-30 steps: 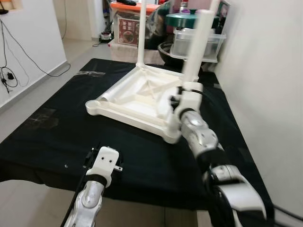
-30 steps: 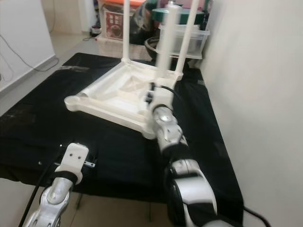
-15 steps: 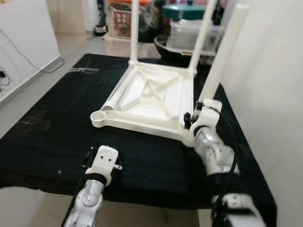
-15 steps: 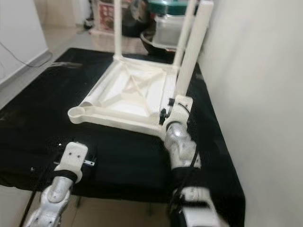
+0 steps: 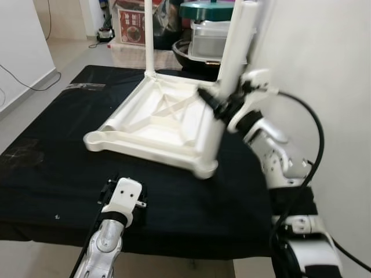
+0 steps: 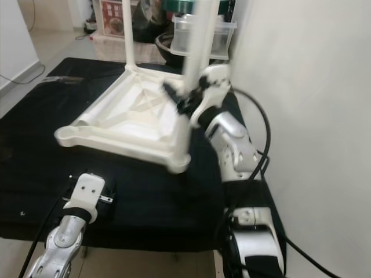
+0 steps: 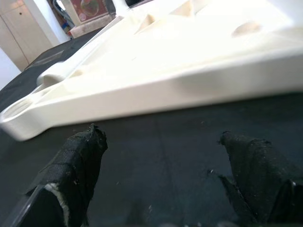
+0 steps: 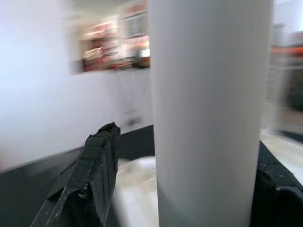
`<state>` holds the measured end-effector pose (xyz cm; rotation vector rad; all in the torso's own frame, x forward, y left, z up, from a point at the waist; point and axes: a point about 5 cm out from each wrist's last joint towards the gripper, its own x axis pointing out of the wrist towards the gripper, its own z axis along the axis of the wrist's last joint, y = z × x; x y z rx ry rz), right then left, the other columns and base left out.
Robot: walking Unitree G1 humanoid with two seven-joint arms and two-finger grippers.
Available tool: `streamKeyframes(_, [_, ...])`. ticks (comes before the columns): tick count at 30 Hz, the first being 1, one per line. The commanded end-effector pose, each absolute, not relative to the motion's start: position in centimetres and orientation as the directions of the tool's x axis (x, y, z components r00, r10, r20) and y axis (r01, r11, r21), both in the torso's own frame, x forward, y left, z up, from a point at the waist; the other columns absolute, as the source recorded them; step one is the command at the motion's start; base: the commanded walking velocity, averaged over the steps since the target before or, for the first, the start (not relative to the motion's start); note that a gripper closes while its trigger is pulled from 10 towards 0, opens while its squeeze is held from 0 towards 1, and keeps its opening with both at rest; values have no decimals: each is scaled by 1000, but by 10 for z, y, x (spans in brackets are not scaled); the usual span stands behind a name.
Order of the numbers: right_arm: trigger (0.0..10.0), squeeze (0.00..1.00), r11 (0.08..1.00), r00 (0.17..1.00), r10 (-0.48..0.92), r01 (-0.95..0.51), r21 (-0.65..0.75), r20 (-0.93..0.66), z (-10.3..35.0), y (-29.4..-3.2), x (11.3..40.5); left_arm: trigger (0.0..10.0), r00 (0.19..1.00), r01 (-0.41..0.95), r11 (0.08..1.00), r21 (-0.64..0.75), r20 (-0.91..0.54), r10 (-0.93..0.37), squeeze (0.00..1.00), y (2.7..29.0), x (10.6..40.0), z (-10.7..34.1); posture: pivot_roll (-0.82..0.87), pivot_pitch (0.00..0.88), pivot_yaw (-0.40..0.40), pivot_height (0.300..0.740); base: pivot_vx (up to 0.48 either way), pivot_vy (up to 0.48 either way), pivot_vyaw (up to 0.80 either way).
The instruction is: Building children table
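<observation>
Black cloth [image 5: 52, 174] covers the work surface, bounded by a white wall on the robot's right, with plastic storage boxes [image 5: 217, 46] and clutter behind it. On the cloth lies the white plastic children's table top [image 5: 156, 124], upside down, with its ribbed underside facing up. Two white cylindrical legs [image 5: 149, 35] stand upright at its far corners. The right gripper [image 5: 217, 104] is at the table top's near right edge, its black fingers [image 8: 94, 175] set on either side of a third white cylindrical leg [image 5: 229, 69], which tilts slightly and meets the near right corner socket [image 5: 206, 168]. The left gripper [image 7: 161, 161] rests low over the cloth just beside the table top's near edge, fingers spread wide with nothing between them.
</observation>
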<state>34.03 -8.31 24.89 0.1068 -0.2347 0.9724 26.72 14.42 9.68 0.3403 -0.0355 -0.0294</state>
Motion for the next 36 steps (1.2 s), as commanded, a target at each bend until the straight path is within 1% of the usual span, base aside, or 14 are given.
streamKeyframes(1, [10000,0,436,421,881,-900,-21,217,242,-63,330,10000,999,30,938,344,23,-40,0,144,266,95,76,0,-103,740,0,0,0])
streamKeyframes(9, [8157,0,336,323,932,-940,-58,165,222,-40,313,10000,999,30,938,346,20,-39,0,146,264,95,81,0,-98,740,0,0,0])
streamKeyframes(10, [941,0,402,392,909,-914,-49,143,215,-40,319,10000,999,31,938,346,18,-40,0,145,264,94,80,0,-97,740,0,0,0])
streamKeyframes(11, [0,0,479,472,872,-878,-24,133,211,-43,327,10000,999,34,938,345,17,-42,0,144,264,94,69,0,-93,740,0,0,0])
streamKeyframes(14, [0,0,748,759,641,-651,127,113,208,-61,355,10000,999,36,939,342,17,-44,0,143,263,94,65,0,-94,740,0,0,0])
streamKeyframes(15, [0,0,902,916,400,-398,170,23,197,-85,369,10000,999,35,939,341,16,-43,0,144,263,93,60,0,-94,740,0,0,0])
streamKeyframes(18, [0,0,962,975,219,-207,175,-47,188,-103,375,10000,999,35,940,340,15,-42,0,144,262,93,60,0,-94,740,0,0,0])
streamKeyframes(19, [0,0,983,984,-117,134,128,-135,173,-142,373,10000,999,33,940,339,14,-40,0,144,262,92,61,0,-97,740,0,0,0])
streamKeyframes(21, [0,0,914,905,-396,405,28,-156,158,-182,354,10000,999,30,941,336,12,-36,0,144,261,92,64,0,-97,740,0,0,0])
streamKeyframes(30, [0,0,930,920,-364,368,0,-147,155,-180,340,10000,999,32,942,335,9,-37,0,144,261,91,45,0,-86,740,0,0,0])
streamKeyframes(31, [1882,0,934,924,-351,357,9,-150,155,-180,343,10000,999,34,942,335,8,-39,0,144,261,90,46,0,-84,740,0,0,0])
streamKeyframes(32, [1882,0,934,924,-351,357,9,-150,155,-180,343,10000,999,34,942,335,8,-39,0,144,261,90,46,0,-84,740,0,0,0])
streamKeyframes(33, [10000,0,944,934,-325,329,5,-147,157,-177,347,10000,999,35,941,336,8,-40,0,144,261,90,47,0,-84,740,0,0,0])
streamKeyframes(36, [10000,0,948,939,-314,318,8,-137,161,-175,352,10000,999,35,941,336,7,-40,0,144,261,90,48,0,-85,740,0,0,0])
